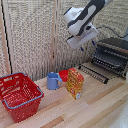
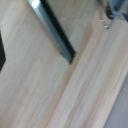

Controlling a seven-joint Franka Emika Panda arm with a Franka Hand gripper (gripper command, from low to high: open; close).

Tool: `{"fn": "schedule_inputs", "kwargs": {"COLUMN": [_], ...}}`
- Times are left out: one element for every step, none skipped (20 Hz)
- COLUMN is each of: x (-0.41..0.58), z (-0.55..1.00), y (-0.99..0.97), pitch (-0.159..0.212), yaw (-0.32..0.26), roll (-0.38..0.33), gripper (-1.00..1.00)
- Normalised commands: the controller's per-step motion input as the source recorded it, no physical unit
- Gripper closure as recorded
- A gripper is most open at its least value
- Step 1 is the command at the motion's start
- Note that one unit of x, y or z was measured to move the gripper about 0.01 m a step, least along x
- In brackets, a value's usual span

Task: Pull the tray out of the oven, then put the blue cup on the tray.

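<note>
The oven (image 1: 114, 54) stands at the exterior view's right, its front open. The tray (image 1: 94, 73), a dark rack of thin wires, sticks out of it low over the wooden table. The blue cup (image 1: 53, 80) stands upright on the table left of an orange box, well apart from the tray. My gripper (image 1: 89, 41) hangs in the air above the tray's outer end, holding nothing that I can see; its fingers are too blurred to read. The wrist view is blurred: a dark bar that may be the tray's edge (image 2: 53, 31) crosses the wood, and gripper parts (image 2: 113, 10) show at one corner.
An orange box (image 1: 75, 83) stands between the cup and the tray. A small red bowl (image 1: 63, 75) sits behind the box. A red plastic basket (image 1: 20, 96) stands at the exterior view's left. A slatted screen closes off the back.
</note>
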Motion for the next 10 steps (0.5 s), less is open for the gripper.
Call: {"fn": "schedule_inputs", "kwargs": {"x": [0.414, 0.397, 0.377, 0.343, 0.323, 0.280, 0.257, 0.240, 0.223, 0.211], "z": [0.00, 0.00, 0.00, 0.00, 0.00, 0.00, 0.00, 0.00, 0.00, 0.00], "y": [0.36, 0.36, 0.37, 0.39, 0.41, 0.43, 0.45, 0.45, 0.46, 0.47], "pitch": [-0.147, -0.144, -0.139, -0.124, -0.116, -0.105, -0.099, -0.097, -0.095, -0.095], "yaw": [0.000, 0.000, 0.002, 0.005, 0.007, 0.004, 0.001, 0.000, 0.000, 0.000], "roll": [0.366, 0.372, 0.375, 0.375, 0.375, 0.375, 0.375, 0.375, 0.375, 0.375], "gripper": [-1.00, -1.00, -1.00, -1.00, -1.00, -1.00, -1.00, -1.00, -1.00, -1.00]}}
